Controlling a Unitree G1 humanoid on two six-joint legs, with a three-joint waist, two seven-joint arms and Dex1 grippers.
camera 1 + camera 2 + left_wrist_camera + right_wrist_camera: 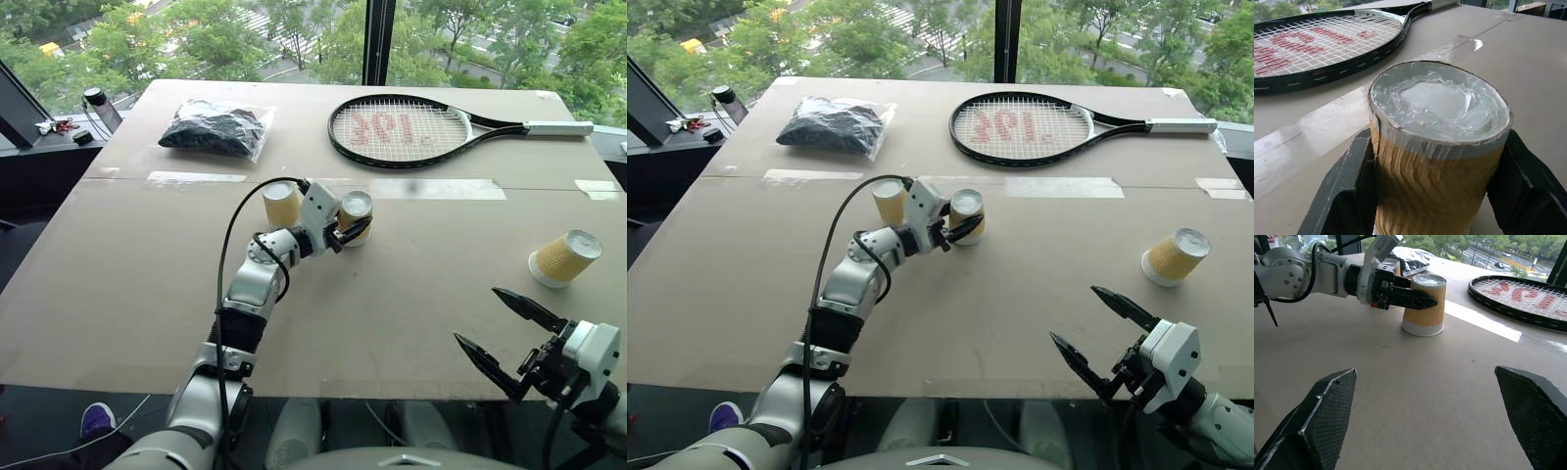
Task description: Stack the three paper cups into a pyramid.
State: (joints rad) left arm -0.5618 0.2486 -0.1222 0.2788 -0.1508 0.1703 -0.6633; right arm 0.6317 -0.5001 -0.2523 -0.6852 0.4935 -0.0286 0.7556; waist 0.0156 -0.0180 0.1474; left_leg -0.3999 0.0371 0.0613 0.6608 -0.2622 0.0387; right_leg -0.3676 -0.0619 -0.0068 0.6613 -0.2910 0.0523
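Brown desk (411,323) under the window: an upside-down paper cup (355,216) at centre is being clamped by the left gripper (345,233). A second cup (281,205) is standing at its nine o'clock, a third (564,258) standing at three o'clock. The right gripper (505,338) is being held wide, empty.
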